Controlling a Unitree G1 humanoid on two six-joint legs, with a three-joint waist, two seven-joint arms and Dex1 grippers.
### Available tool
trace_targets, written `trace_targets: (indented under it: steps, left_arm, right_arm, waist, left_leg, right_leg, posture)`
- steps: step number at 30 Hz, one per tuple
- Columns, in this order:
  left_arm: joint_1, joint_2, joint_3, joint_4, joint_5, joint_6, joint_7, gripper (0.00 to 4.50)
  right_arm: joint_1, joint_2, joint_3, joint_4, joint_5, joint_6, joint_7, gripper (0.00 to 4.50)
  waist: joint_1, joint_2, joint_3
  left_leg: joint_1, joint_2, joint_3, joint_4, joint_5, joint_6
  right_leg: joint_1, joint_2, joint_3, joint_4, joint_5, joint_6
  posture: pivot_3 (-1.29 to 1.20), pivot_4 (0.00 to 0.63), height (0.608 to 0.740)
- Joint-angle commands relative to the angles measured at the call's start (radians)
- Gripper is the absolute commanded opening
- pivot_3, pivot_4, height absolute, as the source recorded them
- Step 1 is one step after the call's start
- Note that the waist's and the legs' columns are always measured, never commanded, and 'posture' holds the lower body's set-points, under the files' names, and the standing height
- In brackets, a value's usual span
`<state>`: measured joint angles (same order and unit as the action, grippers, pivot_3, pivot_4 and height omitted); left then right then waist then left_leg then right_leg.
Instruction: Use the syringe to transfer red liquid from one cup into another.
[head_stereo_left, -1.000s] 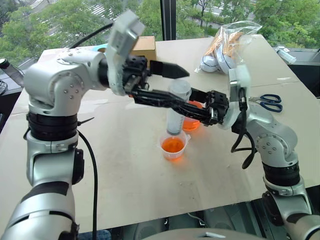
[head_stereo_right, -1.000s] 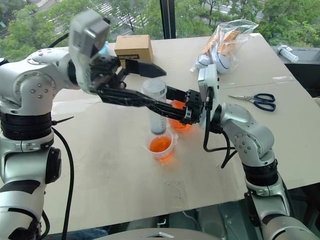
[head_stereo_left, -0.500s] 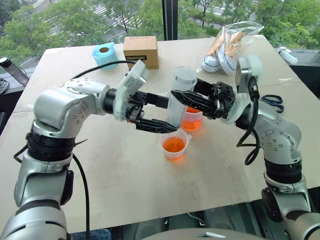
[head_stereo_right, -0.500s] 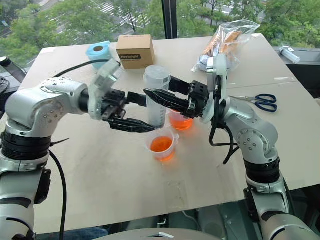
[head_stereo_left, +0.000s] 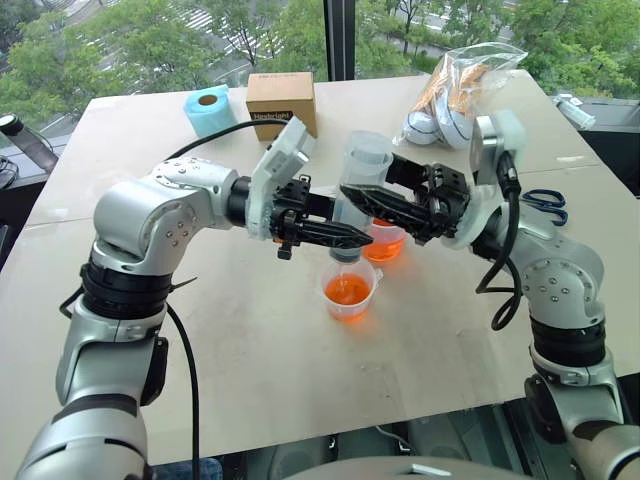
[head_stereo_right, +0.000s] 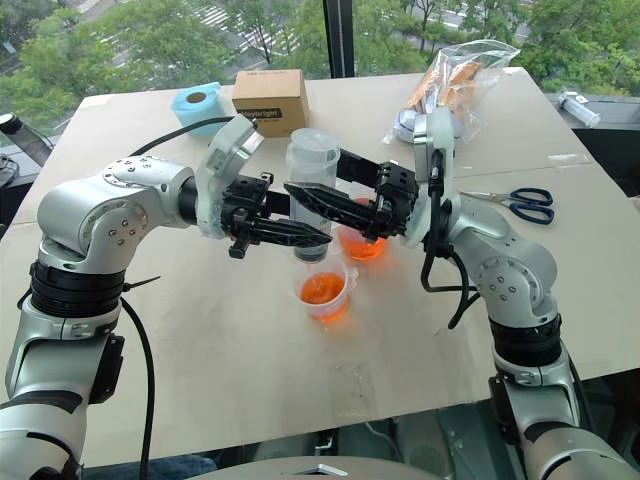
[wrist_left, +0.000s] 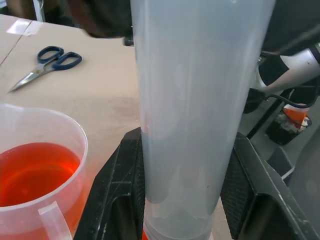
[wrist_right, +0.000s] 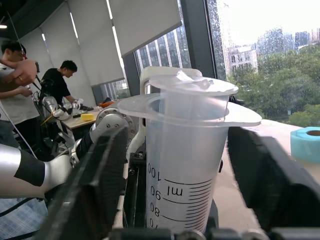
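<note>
At frame centre, the syringe (head_stereo_left: 358, 190) stands upright between both hands, tip over the smaller cup (head_stereo_left: 349, 292).

Left hand (head_stereo_left: 345, 238) has its black fingers pressed against both sides of the lower barrel, gripping it; right hand (head_stereo_left: 352, 186) reaches in from the right at the barrel's upper part, fingers spread with clear gaps to the barrel, holding nothing. Red liquid (head_stereo_left: 347, 291) sits in the smaller cup and in the taller cup (head_stereo_left: 384, 240) just behind it, which the arms partly hide. On the bench (head_stereo_left: 250, 360): cardboard box (head_stereo_left: 281, 101) and blue tape roll (head_stereo_left: 208, 107) at upper left, plastic bag (head_stereo_left: 455, 85) at upper right, scissors (head_stereo_left: 543, 200) at right edge.
</note>
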<state>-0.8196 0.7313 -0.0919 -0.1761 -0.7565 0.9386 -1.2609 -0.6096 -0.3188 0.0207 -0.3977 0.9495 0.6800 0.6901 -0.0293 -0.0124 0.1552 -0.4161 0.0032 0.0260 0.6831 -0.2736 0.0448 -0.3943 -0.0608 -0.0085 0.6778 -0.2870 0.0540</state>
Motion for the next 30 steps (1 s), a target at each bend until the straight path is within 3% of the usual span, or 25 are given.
trace_targets:
  steps: [1, 6, 10, 15, 18, 21, 28, 29, 30]
  left_arm:
    - [-0.019, 0.009, 0.102, -0.062, -0.087, 0.045, 0.045, 1.35]
    - [-0.013, 0.054, 0.226, -0.116, -0.203, 0.137, 0.127, 1.35]
    - [0.059, 0.182, 0.317, -0.168, -0.237, 0.199, 0.168, 1.35]
    - [0.216, 0.347, 0.393, -0.209, -0.197, 0.195, 0.175, 1.35]
    - [0.387, 0.409, 0.418, -0.23, -0.099, 0.125, 0.184, 1.35]
    - [0.539, 0.386, 0.378, -0.199, 0.048, 0.028, 0.279, 1.35]
    - [0.62, 0.285, 0.307, -0.078, 0.18, -0.069, 0.381, 1.35]
    - [0.608, 0.274, 0.293, -0.056, 0.193, -0.084, 0.383, 2.35]
    - [0.598, 0.266, 0.282, -0.042, 0.202, -0.093, 0.383, 2.72]
  right_arm:
    - [-0.009, -0.032, -0.047, -0.062, 0.067, 0.022, 0.01, 4.4]
    - [0.003, -0.115, -0.1, -0.056, 0.156, 0.069, 0.053, 4.4]
    - [0.038, -0.185, -0.141, -0.051, 0.158, 0.08, 0.059, 4.4]
    - [0.109, -0.276, -0.185, -0.051, 0.128, 0.067, 0.079, 4.4]
    - [0.194, -0.367, -0.214, -0.052, 0.057, 0.04, 0.135, 4.4]
    - [0.35, -0.501, -0.257, -0.025, -0.071, -0.03, 0.244, 4.4]
    - [0.544, -0.571, -0.333, 0.178, -0.268, -0.236, 0.365, 4.4]
    - [0.55, -0.573, -0.33, 0.2, -0.29, -0.257, 0.372, 4.5]
    - [0.557, -0.572, -0.327, 0.211, -0.305, -0.273, 0.378, 4.5]
  waist:
    - [0.0, 0.0, 0.0]
    - [0.0, 0.0, 0.0]
    - [-0.008, 0.0, 0.0]
    - [-0.005, 0.0, 0.0]
    - [-0.001, 0.0, 0.0]
    - [0.02, 0.0, 0.0]
    - [0.041, -0.002, 0.0]
    - [0.04, -0.002, 0.0]
    - [0.04, -0.002, 0.0]
  left_leg:
    - [0.0, 0.0, 0.0, 0.0, 0.0, 0.0]
    - [0.0, 0.0, -0.001, 0.0, 0.0, 0.0]
    - [0.0, 0.0, -0.001, 0.0, 0.0, 0.0]
    - [0.0, 0.0, -0.001, -0.001, 0.0, 0.0]
    - [0.001, 0.0, 0.0, -0.001, 0.0, 0.0]
    - [0.0, 0.0, 0.0, -0.002, 0.0, 0.0]
    - [0.001, 0.0, 0.0, -0.001, -0.002, 0.003]
    - [0.001, 0.0, 0.0, -0.001, -0.003, 0.005]
    - [0.001, 0.0, 0.0, -0.001, -0.003, 0.004]
  right_leg:
    - [0.0, 0.0, 0.0, 0.0, 0.0, 0.0]
    - [0.0, -0.002, 0.001, 0.0, 0.0, 0.0]
    - [0.0, -0.002, 0.002, -0.001, 0.0, 0.0]
    - [0.0, -0.003, 0.002, -0.002, 0.0, 0.0]
    - [0.001, -0.003, 0.003, -0.005, 0.0, 0.0]
    - [0.001, -0.004, 0.003, -0.006, 0.0, 0.0]
    - [0.004, -0.006, 0.002, -0.009, 0.0, 0.0]
    - [0.004, -0.006, 0.002, -0.009, 0.0, 0.0]
    - [0.004, -0.006, 0.002, -0.009, 0.0, 0.0]
  posture:
    - [0.0, 0.15, 0.74]
    - [0.0, 0.15, 0.74]
    - [0.0, 0.15, 0.74]
    - [0.0, 0.15, 0.74]
    - [0.0, 0.15, 0.74]
    - [0.0, 0.15, 0.74]
    - [0.0, 0.15, 0.74]
    - [0.0, 0.15, 0.74]
    - [0.0, 0.15, 0.74]
